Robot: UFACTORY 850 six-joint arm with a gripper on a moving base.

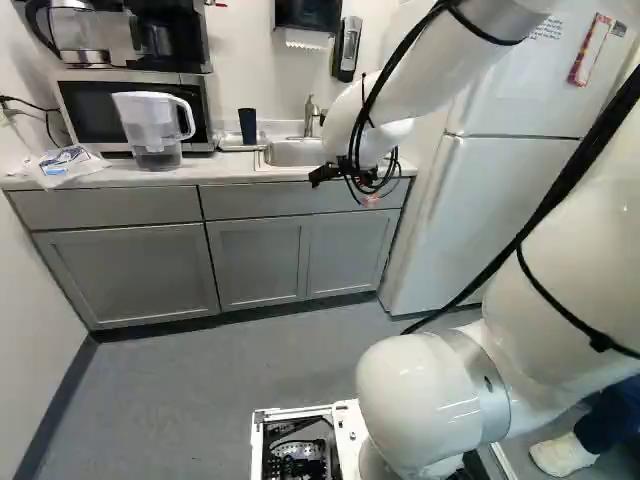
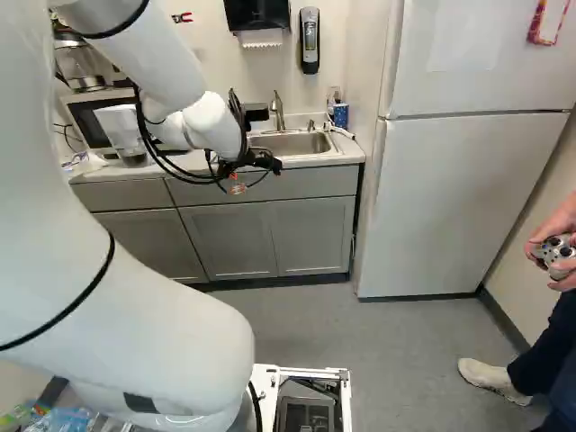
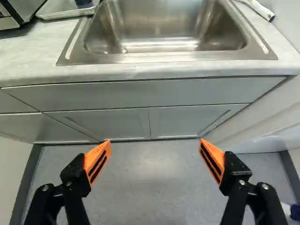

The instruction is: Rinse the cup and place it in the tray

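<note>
My gripper (image 1: 328, 176) hangs in front of the counter edge by the sink in the left base view. In the wrist view the gripper (image 3: 155, 140) is open, its orange pads wide apart with only floor and cabinet fronts seen between them. A dark cup (image 1: 247, 126) stands upright on the counter at the tray, between microwave and sink. The metal tray (image 3: 63, 16) lies left of the sink as seen from the base; the foot of the cup (image 3: 84, 2) shows on it. The steel sink (image 3: 154, 44) lies ahead of the gripper, with its faucet (image 2: 278, 110) behind.
A microwave (image 1: 88, 110) and a water pitcher (image 1: 155, 135) stand on the counter's left part. A blue patterned cup (image 2: 341, 115) is right of the sink. The fridge (image 2: 450, 207) bounds the right side. A person with a controller stands at the right of the right base view.
</note>
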